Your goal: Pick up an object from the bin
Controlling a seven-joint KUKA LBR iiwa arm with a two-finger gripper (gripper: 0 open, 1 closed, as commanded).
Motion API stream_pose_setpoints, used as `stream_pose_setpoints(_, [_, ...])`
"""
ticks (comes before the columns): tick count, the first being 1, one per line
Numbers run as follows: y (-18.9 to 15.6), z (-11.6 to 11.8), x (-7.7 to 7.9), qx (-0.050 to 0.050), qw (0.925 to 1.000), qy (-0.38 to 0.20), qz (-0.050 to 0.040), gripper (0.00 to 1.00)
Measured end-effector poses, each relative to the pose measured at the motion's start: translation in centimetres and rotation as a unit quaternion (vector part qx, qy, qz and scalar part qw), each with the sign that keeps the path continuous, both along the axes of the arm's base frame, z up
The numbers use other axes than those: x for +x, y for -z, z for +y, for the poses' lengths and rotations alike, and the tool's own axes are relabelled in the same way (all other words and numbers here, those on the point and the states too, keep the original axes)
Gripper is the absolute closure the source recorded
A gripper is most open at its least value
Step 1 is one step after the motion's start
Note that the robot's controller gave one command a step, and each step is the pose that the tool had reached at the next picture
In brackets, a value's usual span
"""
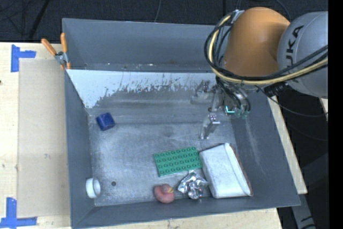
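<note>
We read the letters "UKA" on the grey arm [305, 45], the only writing we can make out; the start of the word is cut off by the arm's orange cover [252, 43]. The grey bin [139, 51] lies below, and the claw [210, 127] hangs over bare floor at about 2 o'clock from the floor's middle. We cannot tell whether it is open or closed, and we see nothing in it.

Nearest the claw, at its 6 o'clock, is a white rectangular pad [225, 171], lying flat at the bin's 4 o'clock. Touching the pad's 9 o'clock edge is a green studded plate [177, 161]. A crumpled silver foil ball [193, 186] sits at the plate's 5 o'clock, with a round reddish-pink thing [164, 193] just beside it at 6 o'clock of the bin. Well apart lie a small blue block [105, 121] at 10 o'clock and a small white cap [92, 186] at 8 o'clock.
</note>
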State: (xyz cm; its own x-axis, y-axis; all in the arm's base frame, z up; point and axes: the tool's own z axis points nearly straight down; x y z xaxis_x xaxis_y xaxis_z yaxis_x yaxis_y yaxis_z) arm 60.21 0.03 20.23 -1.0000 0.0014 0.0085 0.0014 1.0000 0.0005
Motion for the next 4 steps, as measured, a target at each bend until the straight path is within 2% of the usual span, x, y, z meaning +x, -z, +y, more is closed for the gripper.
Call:
stream_pose_setpoints(1, [12.9,1.5,-6.0,0.000,0.9977,-0.066,-0.0092,0.00])
stream_pose_setpoints(2, [10.1,3.8,-5.9,0.001,0.9958,-0.091,-0.0058,0.00])
stream_pose_setpoints(3, [10.3,2.7,-5.6,0.000,0.9971,-0.076,-0.0042,0.00])
stream_pose_setpoints(4, [12.9,2.4,-5.4,0.001,0.9983,-0.058,-0.0052,0.00])
